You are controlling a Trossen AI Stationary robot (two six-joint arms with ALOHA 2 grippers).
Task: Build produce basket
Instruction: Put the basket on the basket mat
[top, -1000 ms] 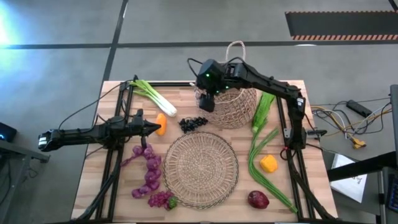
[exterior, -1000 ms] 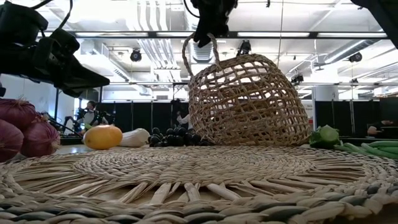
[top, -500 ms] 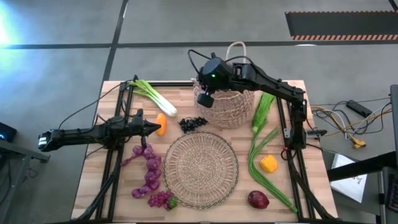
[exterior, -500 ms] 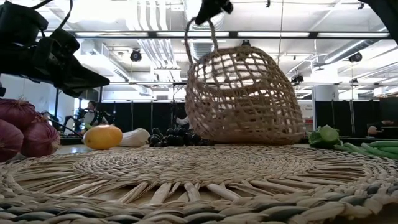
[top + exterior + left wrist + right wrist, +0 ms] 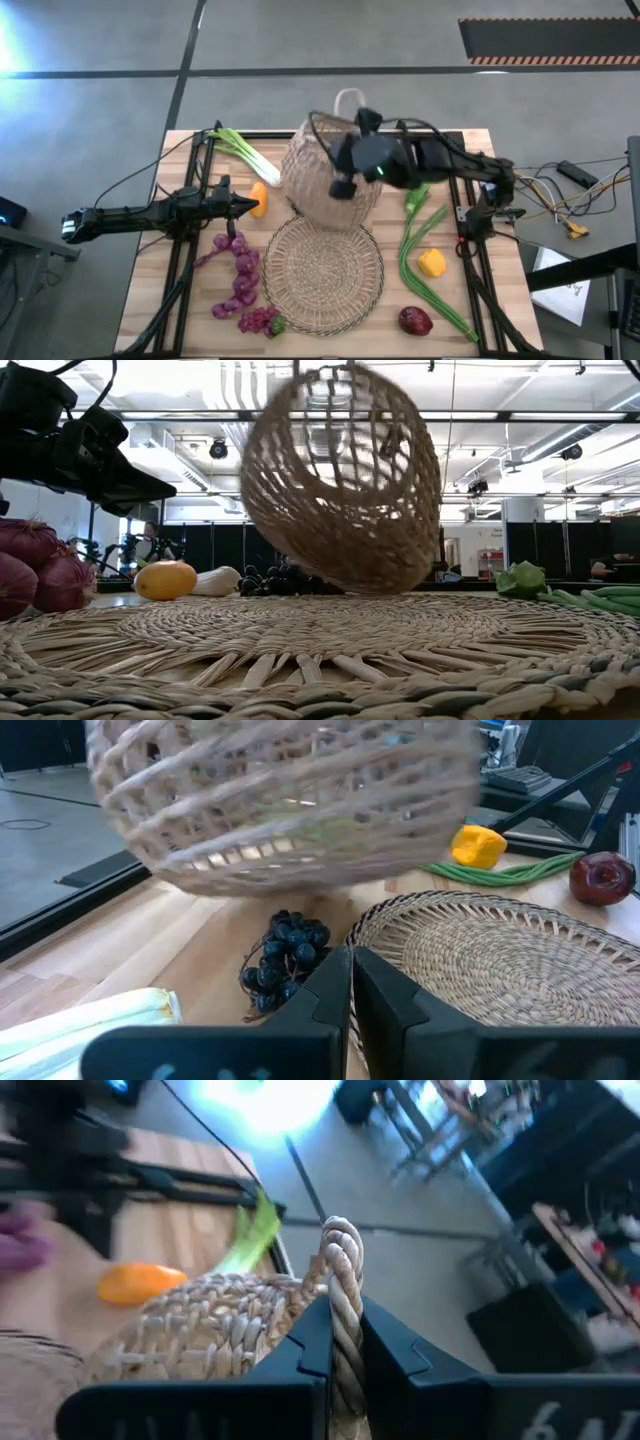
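The left gripper (image 5: 250,206) hovers low over the left part of the table (image 5: 300,340), its fingers (image 5: 330,985) pressed together with nothing between them. Just beyond the fingertips lies an orange piece (image 5: 259,197), and farther out past it the white-green leek (image 5: 243,153) stretches toward the table's far left corner. Ahead of these fingers in the left wrist view sit the dark grapes (image 5: 285,958) on the wood, with the round woven mat (image 5: 500,965) just beside them. On the near side of the left gripper, the purple and pink-red bunches (image 5: 240,285) trail down toward the mat's left edge.

The basket (image 5: 325,180) hangs clear of the table, tilted, above the grapes and the far rim of the mat; in the low view (image 5: 345,475) its underside is barely clear of the mat's far edge. The right gripper (image 5: 340,1345) is pinched on the basket's thin loop handle (image 5: 345,1280), the rope running straight between the two fingers (image 5: 310,1340). In the high view the right gripper (image 5: 345,185) sits over the basket's right side.

To the right of those fingers lie long green leaves (image 5: 420,250), another orange piece (image 5: 432,263), and the red apple (image 5: 415,320) near the table's front.
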